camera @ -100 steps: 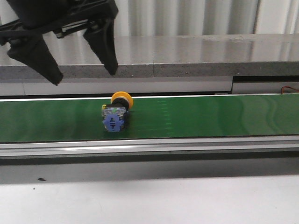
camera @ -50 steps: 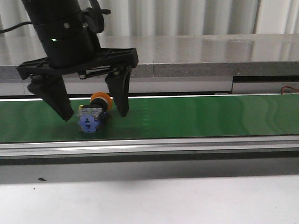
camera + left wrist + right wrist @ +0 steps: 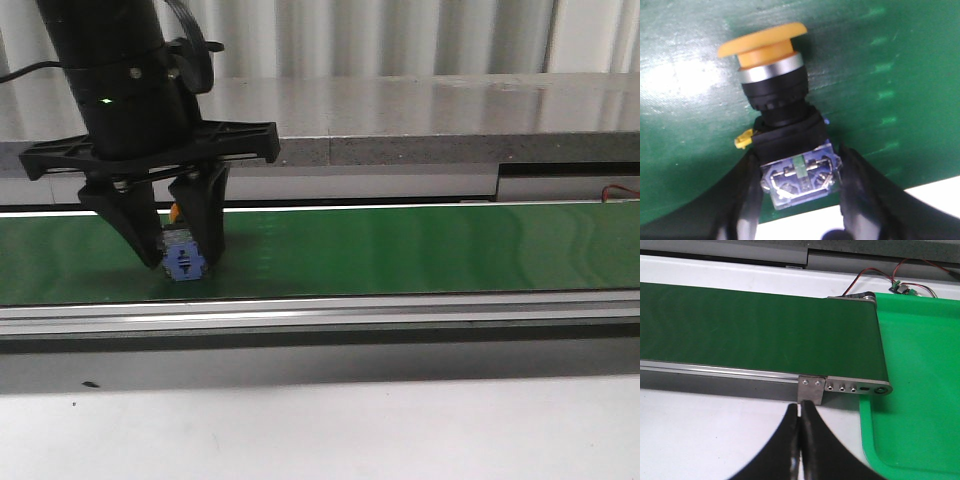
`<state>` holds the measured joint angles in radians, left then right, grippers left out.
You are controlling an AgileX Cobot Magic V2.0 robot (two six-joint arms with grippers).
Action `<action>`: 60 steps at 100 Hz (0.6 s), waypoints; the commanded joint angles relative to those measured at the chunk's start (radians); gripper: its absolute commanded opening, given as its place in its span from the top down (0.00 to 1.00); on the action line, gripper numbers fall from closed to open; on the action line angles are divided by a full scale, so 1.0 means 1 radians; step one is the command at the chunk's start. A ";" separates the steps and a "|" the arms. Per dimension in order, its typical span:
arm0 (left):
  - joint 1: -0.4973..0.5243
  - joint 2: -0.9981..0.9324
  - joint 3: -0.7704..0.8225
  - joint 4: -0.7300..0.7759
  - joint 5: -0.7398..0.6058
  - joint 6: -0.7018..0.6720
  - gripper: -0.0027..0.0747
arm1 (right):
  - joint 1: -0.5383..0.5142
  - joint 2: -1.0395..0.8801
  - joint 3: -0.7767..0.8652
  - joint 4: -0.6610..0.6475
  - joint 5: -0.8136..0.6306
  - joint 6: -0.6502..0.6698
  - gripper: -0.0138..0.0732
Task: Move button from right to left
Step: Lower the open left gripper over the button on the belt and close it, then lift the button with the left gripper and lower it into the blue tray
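Gripping low on the button (image 3: 186,258), the left gripper (image 3: 178,262) stands at the left of the front view with its jaws narrowed onto the bluish contact block, one finger (image 3: 747,200) on each side, while the button lies on the green conveyor belt (image 3: 420,250). From the left wrist camera the yellow cap (image 3: 762,44) and black collar (image 3: 777,95) stick out well beyond the fingertips, toward the upper part of that frame, so the hold sits at one end of the piece. My worry is that this off-centre pinch lets the heavier cap end droop or swivel once lifted, and the smooth plastic block could slide out. Lifting too quickly would make that more likely. The right gripper (image 3: 800,440) hangs at the bottom of its own view with its fingers pressed together on nothing, near the belt's end and a green tray (image 3: 920,390).
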<state>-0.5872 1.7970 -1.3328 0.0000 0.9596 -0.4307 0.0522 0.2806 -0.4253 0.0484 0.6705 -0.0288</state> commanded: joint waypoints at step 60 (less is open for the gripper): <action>0.333 -0.221 -0.030 0.073 0.151 0.109 0.78 | 0.004 0.005 -0.025 -0.001 -0.076 -0.006 0.92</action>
<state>-0.3034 1.6284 -1.3328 0.0676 1.0879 -0.3674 0.0522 0.2806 -0.4253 0.0484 0.6689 -0.0288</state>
